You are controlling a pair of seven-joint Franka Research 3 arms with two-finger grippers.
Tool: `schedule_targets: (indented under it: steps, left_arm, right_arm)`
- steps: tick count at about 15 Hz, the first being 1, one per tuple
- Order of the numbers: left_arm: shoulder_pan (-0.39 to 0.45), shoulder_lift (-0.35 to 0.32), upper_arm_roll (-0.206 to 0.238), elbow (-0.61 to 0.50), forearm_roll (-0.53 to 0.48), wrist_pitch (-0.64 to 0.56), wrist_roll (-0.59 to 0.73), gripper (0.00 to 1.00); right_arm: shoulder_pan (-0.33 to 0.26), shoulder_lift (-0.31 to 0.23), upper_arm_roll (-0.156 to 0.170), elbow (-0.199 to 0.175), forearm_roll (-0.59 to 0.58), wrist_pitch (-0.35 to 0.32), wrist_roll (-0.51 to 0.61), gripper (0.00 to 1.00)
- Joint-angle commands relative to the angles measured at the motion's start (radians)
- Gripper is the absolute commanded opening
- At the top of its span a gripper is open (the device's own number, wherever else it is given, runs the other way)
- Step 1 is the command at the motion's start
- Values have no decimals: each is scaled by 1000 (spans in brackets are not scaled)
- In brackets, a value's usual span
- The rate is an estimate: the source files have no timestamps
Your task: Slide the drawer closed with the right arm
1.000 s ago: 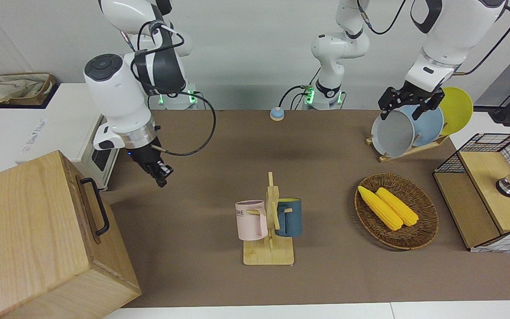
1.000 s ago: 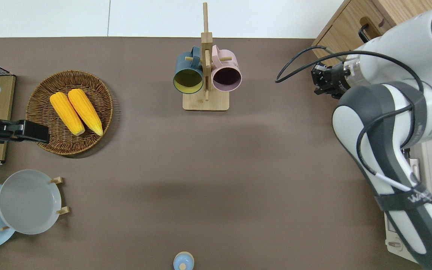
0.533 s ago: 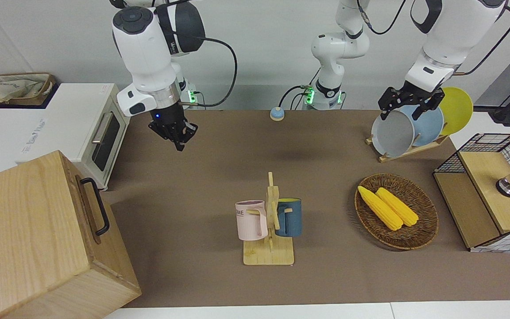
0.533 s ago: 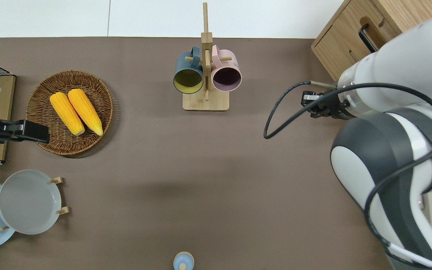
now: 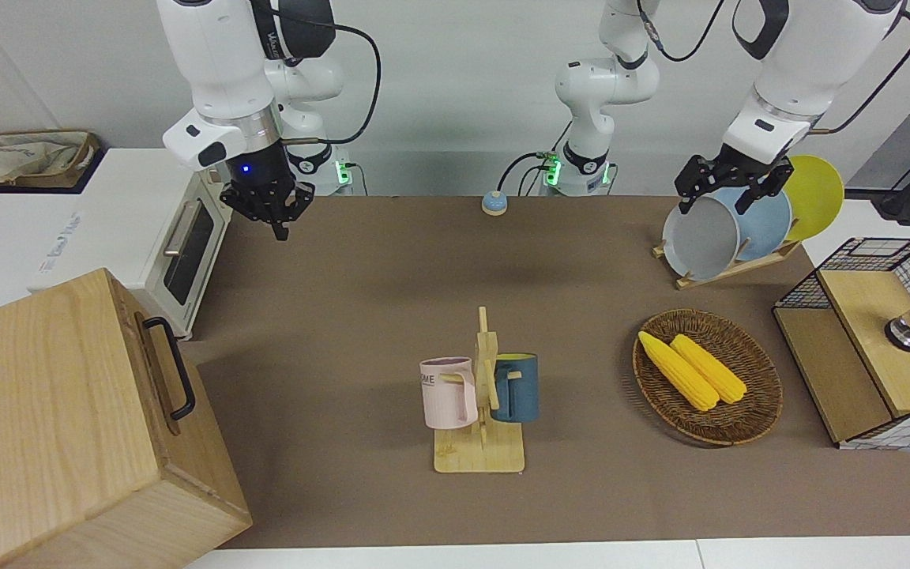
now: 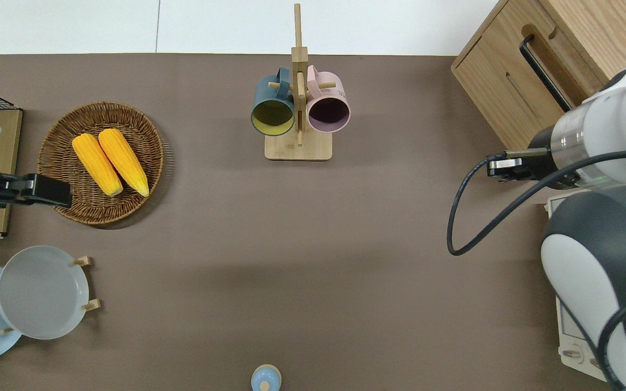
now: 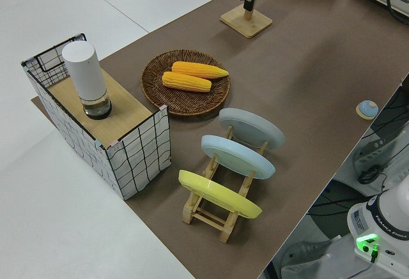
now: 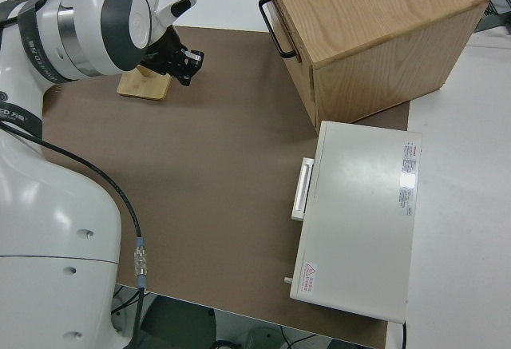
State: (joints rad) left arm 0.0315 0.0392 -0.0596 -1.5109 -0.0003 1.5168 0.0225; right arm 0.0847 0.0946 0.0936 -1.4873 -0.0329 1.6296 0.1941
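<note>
Fingers on my right gripper (image 5: 277,221) hold nothing (gap unclear); the drawer (image 5: 161,371) sits flush in its wooden box, well away. Stiff wood: I'd push beside the bar handle (image 5: 172,367).

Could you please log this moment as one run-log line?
drawer: shut flush in box | right gripper: raised over bare mat, holds nothing | left arm: parked

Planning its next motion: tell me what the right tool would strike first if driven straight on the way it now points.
The right tool points downward, slightly tilted, so it would probably meet the bare brown table mat first, beside the toaster oven. Nothing else seems in line, though depth is unclear.
</note>
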Motion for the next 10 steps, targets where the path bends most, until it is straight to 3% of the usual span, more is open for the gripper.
schedule_targets:
  steps: [1,4,5,10]
  left_arm:
    - [4,11,-6,26,17,-20,10,993]
    - [4,11,-6,26,17,-20,10,993]
    - [4,11,-6,26,17,-20,10,993]
    - [4,11,-6,26,17,-20,10,993]
  right_arm:
    - [-11,-21,8,-18,-16,-23,-41,41]
    - [-10,-12,8,13,-19,-27,-39,882]
    - [-14,-12,8,16,-18,-27,-45,980]
    - [-13,-13,9,18,4,-94,-51,983]
